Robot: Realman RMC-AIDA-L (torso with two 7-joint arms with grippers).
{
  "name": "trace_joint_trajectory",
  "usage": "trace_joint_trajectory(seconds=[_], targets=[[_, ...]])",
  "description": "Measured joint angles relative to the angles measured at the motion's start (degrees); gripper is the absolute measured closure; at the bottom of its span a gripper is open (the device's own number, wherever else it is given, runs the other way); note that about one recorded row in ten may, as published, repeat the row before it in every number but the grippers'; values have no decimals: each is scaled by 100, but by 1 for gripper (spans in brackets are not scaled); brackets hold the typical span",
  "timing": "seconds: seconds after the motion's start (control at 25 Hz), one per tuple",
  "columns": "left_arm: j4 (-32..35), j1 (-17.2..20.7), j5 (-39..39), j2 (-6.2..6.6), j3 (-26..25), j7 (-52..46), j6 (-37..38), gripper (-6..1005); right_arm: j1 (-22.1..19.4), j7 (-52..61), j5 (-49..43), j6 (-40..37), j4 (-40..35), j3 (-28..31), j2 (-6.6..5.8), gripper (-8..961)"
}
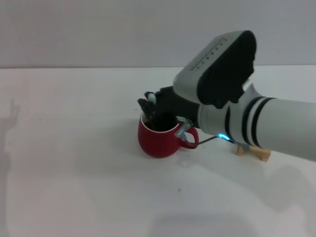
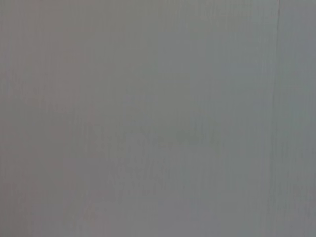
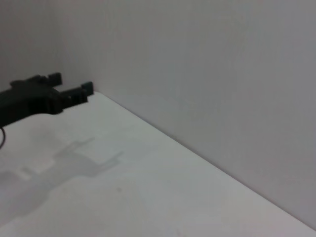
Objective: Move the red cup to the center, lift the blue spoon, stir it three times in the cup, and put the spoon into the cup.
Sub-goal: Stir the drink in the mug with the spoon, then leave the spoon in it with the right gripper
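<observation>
Red cup (image 1: 159, 140) sits on the white table (image 1: 74, 163), directly under the right gripper (image 1: 149, 106), whose fingers pinch the spoon (image 1: 153, 99) upright over its mouth.

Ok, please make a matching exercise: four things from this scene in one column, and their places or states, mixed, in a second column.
1. red cup
2. blue spoon
3. wooden block
4. right gripper

a. gripped, pale tip showing
b. holds dark liquid
c. just over the cup's mouth
d. pale brown, farthest to the robot's right

Pairs: 1-b, 2-a, 3-d, 4-c
</observation>
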Motion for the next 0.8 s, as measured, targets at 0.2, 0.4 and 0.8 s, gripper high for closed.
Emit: trace_joint_trajectory(seconds=[0.2,0.4,0.8], targets=[[-6,10,0,0,0,0,17,138,216,2,45,-232,-220,-26,14,819],[-12,13,2,0,0,0,25,138,478,4,65,-411,-605,114,15,819],[-13,-10,9,0,0,0,16,138,254,4,65,-170,-515,356,-22,819]])
